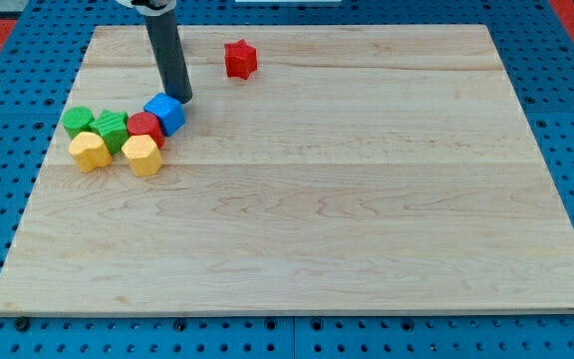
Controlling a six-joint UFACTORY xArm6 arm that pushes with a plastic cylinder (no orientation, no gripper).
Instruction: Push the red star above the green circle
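1. So, watching from beside the table: the red star [239, 59] sits alone near the view's top edge of the wooden board [367, 219], well apart from everything else. That's the piece that has to move, and it's not in place yet.

2. The other blocks are bunched at the view's left: a blue cube [165, 114], a red block [144, 128] tucked against it, two green blocks [77, 121] [113, 130] and two yellow blocks [89, 151] [142, 155] along the bottom of the bunch. My guess is the leftmost green one is the circle, but the shapes are too small for me to swear to it.

3. The rod comes down from the view's top and the tip [180, 98] lands right at the blue cube's upper right corner. Touching or just beside, I honestly can't tell. It's to the left of and below the star, with a clear gap between them.

4. No jaws here to be spread or pinched; it's a bare rod, so it only shoves, never holds.

5. Why that matters: the star needs to travel toward the view's left to end up over the green circle, and the tip is on the wrong side for that. I'd say it has to swing round to the star's right side first.

6. Risk as I see it: sitting that close to the blue cube, any sideways move could nudge the bunch and shift the green circle.
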